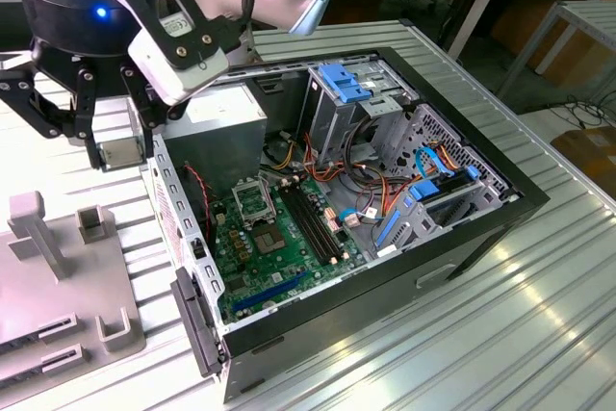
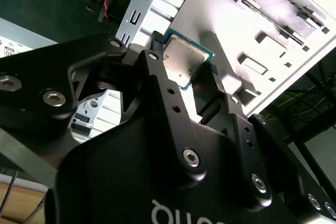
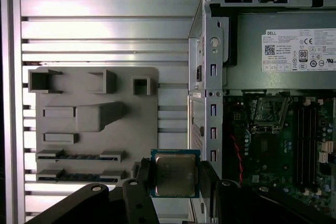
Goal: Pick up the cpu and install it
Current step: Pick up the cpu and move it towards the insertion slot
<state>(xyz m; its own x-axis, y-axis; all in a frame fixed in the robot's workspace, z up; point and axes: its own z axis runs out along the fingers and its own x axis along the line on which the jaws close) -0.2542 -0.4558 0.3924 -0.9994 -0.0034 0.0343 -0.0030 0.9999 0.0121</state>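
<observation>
Fingers (image 3: 140,198) are clenched on the cpu (image 3: 175,174), pinching two opposite edges. Its metal lid shows in both wrist views. In the exterior view it hangs outside the case (image 1: 385,305), over the table (image 1: 500,353), between the grey holder plate (image 1: 29,305) and the case's side wall.

Risks as I read them:
- Edge-only pinch on a thin chip, so a bump or jerk could twist it or drop it.
- The case wall rim stands between chip and socket (image 1: 252,201), and a low pass would clip it.
- Red-black wire (image 1: 197,194) runs down the inside of that wall near the socket and could snag.
- Wrong rotation or tilt at the socket means bent contacts. Can't tell the chip's keying from these views.
- Can't tell if the socket's hinged plate is fully up. If it's partly down, it blocks seating.

Containers:
- The case lies on its side, open. It holds the motherboard (image 1: 289,257), memory slots (image 1: 313,223), power supply (image 1: 221,117), blue-latched drive cages (image 1: 346,108) and a cable bundle (image 1: 371,175).
- The socket looks empty.
- Most holder plate pockets look empty. The long slots seem to hold dark strips, though I can't confirm that.
</observation>
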